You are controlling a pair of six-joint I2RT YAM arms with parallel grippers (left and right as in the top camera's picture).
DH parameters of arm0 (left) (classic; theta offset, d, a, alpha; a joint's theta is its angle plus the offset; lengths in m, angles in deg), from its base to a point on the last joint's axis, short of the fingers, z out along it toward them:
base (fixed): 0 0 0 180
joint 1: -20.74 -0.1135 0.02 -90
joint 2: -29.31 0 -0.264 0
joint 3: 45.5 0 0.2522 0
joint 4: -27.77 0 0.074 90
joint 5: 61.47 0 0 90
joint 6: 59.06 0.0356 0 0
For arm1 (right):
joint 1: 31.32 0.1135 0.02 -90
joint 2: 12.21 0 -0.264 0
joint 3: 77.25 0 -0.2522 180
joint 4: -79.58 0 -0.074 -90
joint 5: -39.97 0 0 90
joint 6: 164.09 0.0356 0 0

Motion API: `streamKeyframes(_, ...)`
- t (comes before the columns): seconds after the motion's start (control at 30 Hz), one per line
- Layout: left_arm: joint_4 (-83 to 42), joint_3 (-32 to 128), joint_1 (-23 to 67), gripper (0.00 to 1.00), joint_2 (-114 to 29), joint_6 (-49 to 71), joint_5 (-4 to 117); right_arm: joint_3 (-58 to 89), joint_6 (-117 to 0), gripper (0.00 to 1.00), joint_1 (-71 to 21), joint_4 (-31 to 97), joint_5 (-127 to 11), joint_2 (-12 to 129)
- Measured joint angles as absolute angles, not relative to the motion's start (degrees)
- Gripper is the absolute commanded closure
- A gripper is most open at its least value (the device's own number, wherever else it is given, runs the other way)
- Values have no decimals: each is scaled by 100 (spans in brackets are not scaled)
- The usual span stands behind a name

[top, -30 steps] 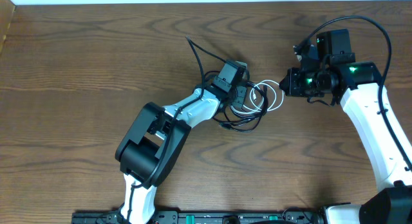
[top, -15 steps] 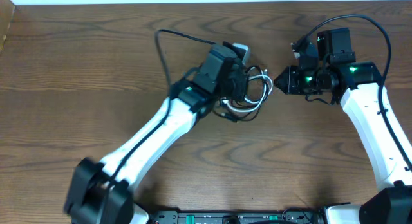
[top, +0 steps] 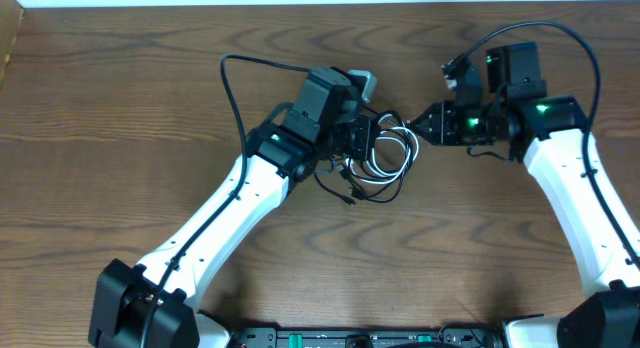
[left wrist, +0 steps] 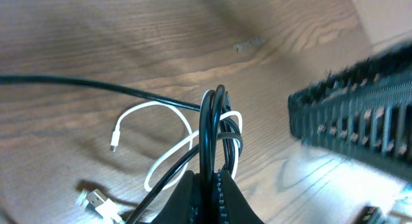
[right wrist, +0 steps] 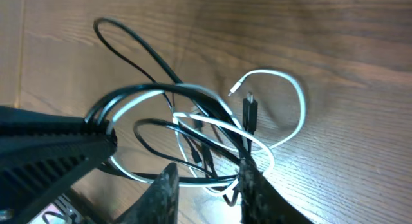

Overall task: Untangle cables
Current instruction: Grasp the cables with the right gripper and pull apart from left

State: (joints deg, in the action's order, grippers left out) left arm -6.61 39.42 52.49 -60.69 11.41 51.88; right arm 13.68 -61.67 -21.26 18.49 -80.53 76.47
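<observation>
The cables are a black cord [top: 375, 196] and a white cord [top: 398, 160], looped together in a small bundle held above the wooden table between my two grippers. My left gripper [top: 370, 140] is at the bundle's left side, shut on a few black loops [left wrist: 207, 121] that stand up from its jaws [left wrist: 211, 180]. White cord [left wrist: 168, 153] curls beneath them, its white USB plug [left wrist: 96, 199] hanging in the air. My right gripper [top: 412, 128] points in from the right and is open, with black and white strands [right wrist: 212, 130] crossing just ahead of its fingers [right wrist: 166, 185].
The left arm's thick black wire [top: 228, 83] arches over the table at the back left. The right arm's body [left wrist: 360, 114] sits close beside the bundle. A small black plug end [right wrist: 250, 111] lies inside the white loop [right wrist: 296, 95].
My left arm has stretched out and carried the bundle a little up and left. The right gripper has opened and moved left to the bundle's edge.
</observation>
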Motion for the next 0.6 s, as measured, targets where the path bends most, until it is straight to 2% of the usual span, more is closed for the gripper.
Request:
streamKeyframes(0.27,-655,3942,5024,93,-6069,851,5512,1368,-5710,66,-1796,1831,-7601,8281)
streamKeyframes(0.6,-644,3942,5009,92,-5785,820,5544,1368,-4932,68,-1752,1921,-6958,9367)
